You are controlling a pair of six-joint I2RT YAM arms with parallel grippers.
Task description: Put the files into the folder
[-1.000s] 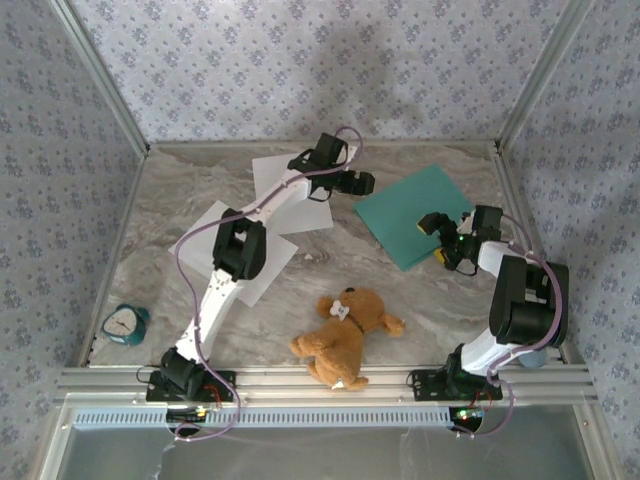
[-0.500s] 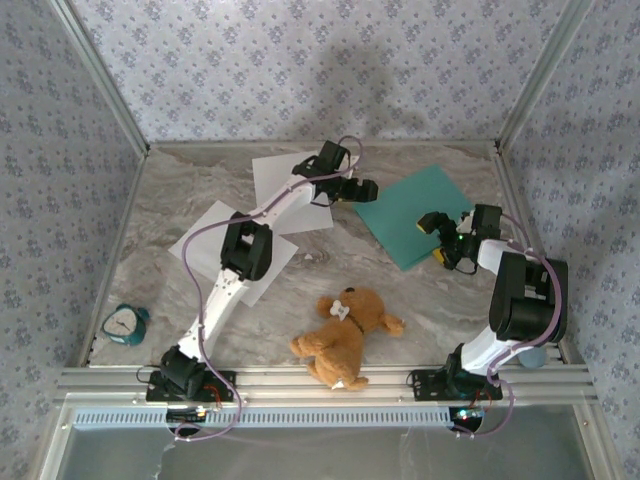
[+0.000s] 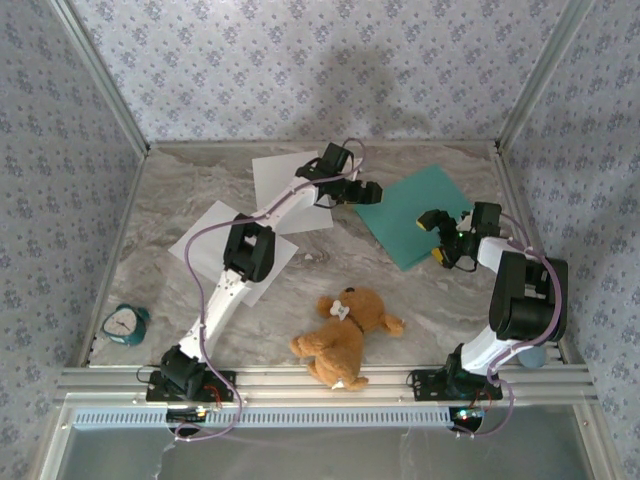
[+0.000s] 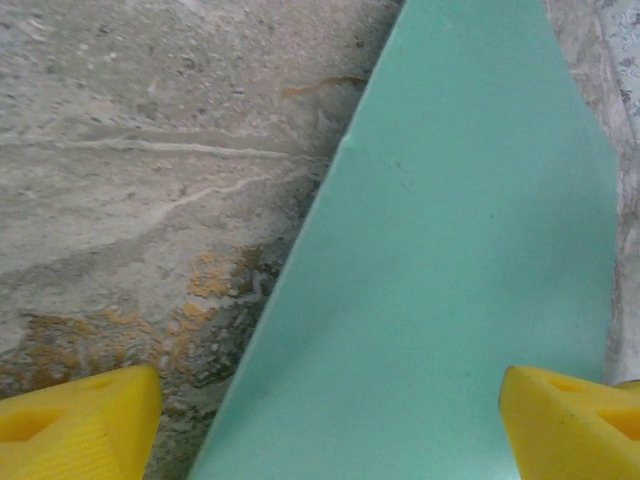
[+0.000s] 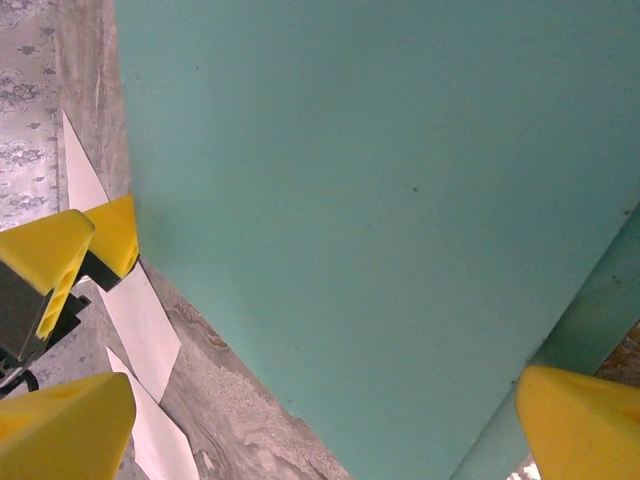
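Note:
The teal folder (image 3: 415,212) lies closed on the marble table at the back right. My left gripper (image 3: 366,191) hovers open at its left corner; in the left wrist view the folder (image 4: 450,250) has its edge running between the yellow fingertips (image 4: 80,420), nothing gripped. My right gripper (image 3: 432,238) stands open over the folder's near edge. In the right wrist view the folder (image 5: 380,200) fills most of the frame, with a second teal layer showing along its lower right edge. One white file (image 3: 278,185) lies under the left arm, another (image 3: 212,245) further left; both files (image 5: 135,320) show in the right wrist view.
A brown teddy bear (image 3: 345,335) lies near the front middle. A small teal alarm clock (image 3: 124,323) sits at the front left. Patterned walls close three sides, and a metal rail (image 3: 320,380) runs along the near edge.
My left gripper has moved a little right, up to the folder's left corner, and its jaws have narrowed slightly. The right arm has barely moved.

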